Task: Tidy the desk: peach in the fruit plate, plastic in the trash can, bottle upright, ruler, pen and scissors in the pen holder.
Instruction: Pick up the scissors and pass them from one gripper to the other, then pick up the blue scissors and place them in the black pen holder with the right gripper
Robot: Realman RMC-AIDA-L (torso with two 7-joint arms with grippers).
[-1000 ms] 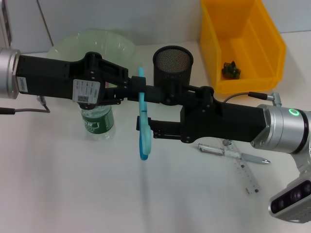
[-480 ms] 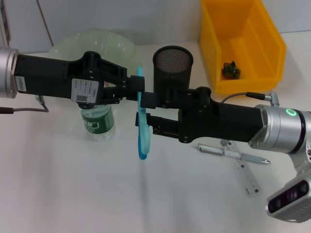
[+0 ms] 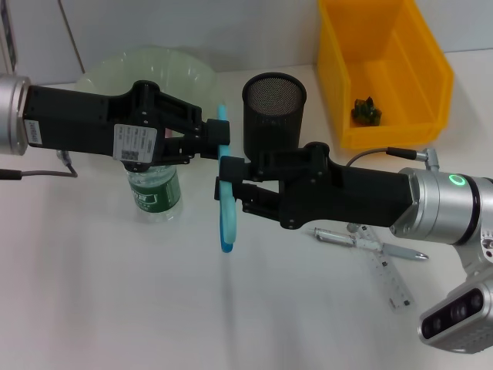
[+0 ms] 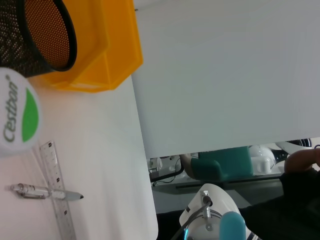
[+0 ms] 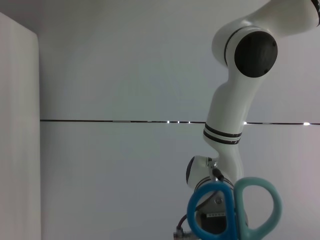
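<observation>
**Scissors held between two end effectors, above surface**

1. Left end effector [image 3: 218,142]: reaches in from the left at mid-height; fingers clenched on upper part of scissors [image 3: 225,202], near the blade end. Arm body black, white label on its side.
2. Right end effector [image 3: 226,187]: comes in from the right, black w/ silver wrist and green ring light. Fingers bracket the scissors at mid-length, just under the left end effector; touching or very close. Cannot tell if it is clamped or slack.
3. Scissors: blue/teal handles, hanging roughly upright, handles down, off the surface. Right wrist view shows the two handle loops [image 5: 234,210] close up, one darker blue, one pale teal.
4. Pen holder [image 3: 274,108]: black mesh cup, upright, just behind the right end effector. Contents not visible. Also in left wrist view [image 4: 35,35].
5. Bottle [image 3: 154,193]: green label, standing upright under the left arm, partly hidden by it.
6. Fruit plate [image 3: 146,68]: pale green, far left behind the left arm; contents hidden.
7. Yellow bin [image 3: 383,69]: far right; one small dark green crumpled item [image 3: 366,112] inside.
8. Pen [image 3: 370,245]: lying flat on surface, near right, crossing the ruler [image 3: 389,281]. Ruler clear, also flat. Both outside the holder.
9. Surface [image 3: 115,301]: white.
</observation>
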